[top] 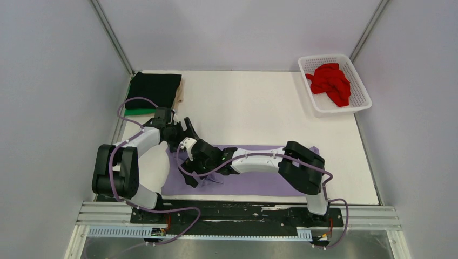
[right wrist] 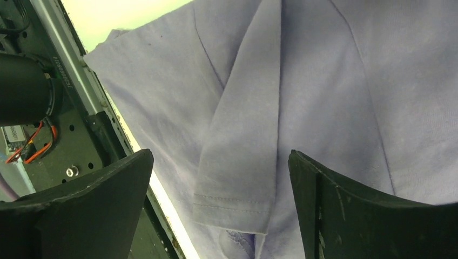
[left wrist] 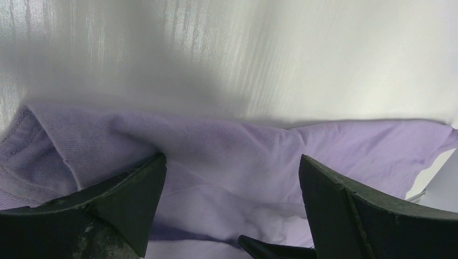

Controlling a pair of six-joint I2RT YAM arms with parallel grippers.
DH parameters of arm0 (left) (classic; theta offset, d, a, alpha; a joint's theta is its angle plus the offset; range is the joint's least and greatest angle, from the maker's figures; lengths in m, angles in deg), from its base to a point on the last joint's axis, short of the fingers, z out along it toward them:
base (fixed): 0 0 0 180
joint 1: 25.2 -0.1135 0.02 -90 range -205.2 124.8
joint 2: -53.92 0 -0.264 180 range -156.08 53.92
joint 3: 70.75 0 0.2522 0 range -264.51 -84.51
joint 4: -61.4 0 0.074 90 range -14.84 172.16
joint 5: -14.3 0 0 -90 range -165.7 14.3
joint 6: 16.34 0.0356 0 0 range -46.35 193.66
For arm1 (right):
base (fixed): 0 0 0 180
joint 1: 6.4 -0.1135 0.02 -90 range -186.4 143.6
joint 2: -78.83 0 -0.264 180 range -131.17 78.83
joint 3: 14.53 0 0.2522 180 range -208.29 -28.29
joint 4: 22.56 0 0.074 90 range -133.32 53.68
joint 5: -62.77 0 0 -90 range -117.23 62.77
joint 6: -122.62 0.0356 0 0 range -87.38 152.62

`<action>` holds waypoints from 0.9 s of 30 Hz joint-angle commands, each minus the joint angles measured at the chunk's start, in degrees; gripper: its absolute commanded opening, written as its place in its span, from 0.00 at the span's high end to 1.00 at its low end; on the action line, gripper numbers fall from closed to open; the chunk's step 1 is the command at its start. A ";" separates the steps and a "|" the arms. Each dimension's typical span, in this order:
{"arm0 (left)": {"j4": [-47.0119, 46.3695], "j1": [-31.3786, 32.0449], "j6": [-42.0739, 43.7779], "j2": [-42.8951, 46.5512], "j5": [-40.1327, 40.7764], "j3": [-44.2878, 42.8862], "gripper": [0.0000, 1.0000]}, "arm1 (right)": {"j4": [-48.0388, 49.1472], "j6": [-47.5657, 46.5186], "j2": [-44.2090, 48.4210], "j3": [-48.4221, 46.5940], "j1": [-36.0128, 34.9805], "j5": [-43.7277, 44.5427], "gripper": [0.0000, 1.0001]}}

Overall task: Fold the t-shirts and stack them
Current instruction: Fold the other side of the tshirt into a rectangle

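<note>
A lavender t-shirt lies spread flat along the table's front edge. My left gripper is open low over its left far edge; in the left wrist view the cloth is rumpled between the fingers. My right gripper reaches left across the shirt and is open above a folded-in sleeve near the front edge; it also shows in the right wrist view. A folded black t-shirt lies on a green one at the back left. A red t-shirt lies crumpled in the basket.
The white latticed basket stands at the back right corner. A folded tan t-shirt sticks out from under the black shirt. The metal rail with the arm bases runs along the front edge. Grey walls enclose the table.
</note>
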 commanded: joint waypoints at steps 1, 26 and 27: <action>-1.42 -0.42 1.33 -0.55 0.61 0.81 0.00 | 1.19 -1.22 0.49 -3.15 -1.22 6.73 0.04; -1.22 -0.42 1.05 -0.64 0.72 0.88 0.00 | -0.69 -5.65 -2.94 -7.44 -4.31 -12.01 0.07; -1.27 -0.40 1.05 -0.66 0.62 0.89 0.00 | -0.81 -6.03 -3.30 -8.03 -4.70 -13.19 0.07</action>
